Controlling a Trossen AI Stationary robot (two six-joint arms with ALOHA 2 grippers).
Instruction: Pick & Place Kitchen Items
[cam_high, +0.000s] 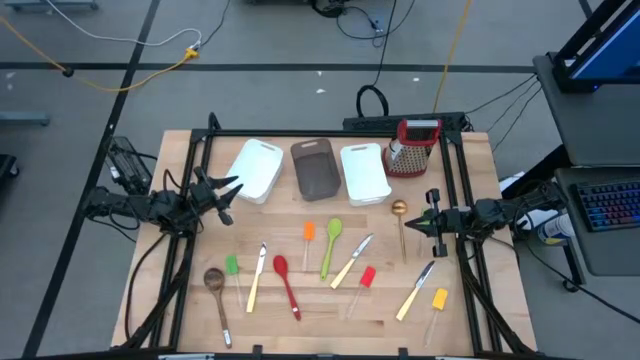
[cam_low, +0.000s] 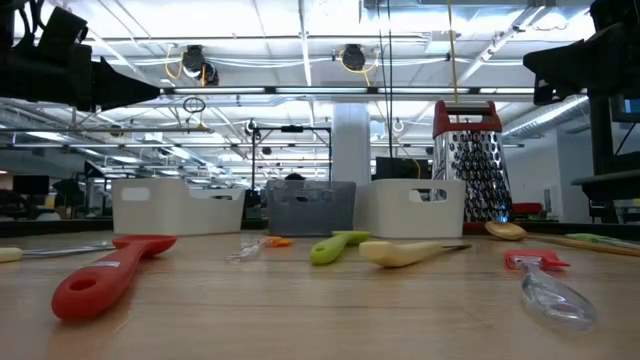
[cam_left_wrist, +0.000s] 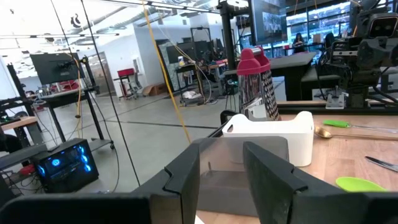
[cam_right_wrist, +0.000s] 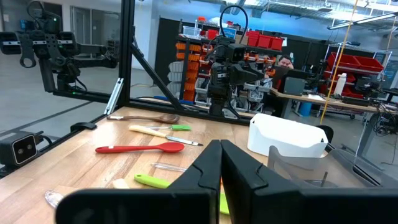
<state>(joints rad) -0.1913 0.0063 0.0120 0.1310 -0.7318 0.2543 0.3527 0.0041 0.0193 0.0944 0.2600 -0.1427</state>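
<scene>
While every utensil (cam_high: 287, 285) lies spread across the front half of the surface (cam_high: 470, 160), no pick has begun. Left hand (cam_high: 222, 192) hangs part-open, empty, beside the white tub (cam_high: 257, 169); right hand (cam_high: 433, 219) pressed closed, empty, near the gold spoon (cam_high: 400, 222). Next, I judge: choose one utensil, descend, grasp.

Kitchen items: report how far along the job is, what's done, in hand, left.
Done: nothing visible; the white tubs and brown tub look empty from above. In hand: nothing; the left gripper hovers open by the left tub, and the right gripper is shut, empty. Left: all utensils, such as the red spoon and green spoon, lie on the table.
</scene>
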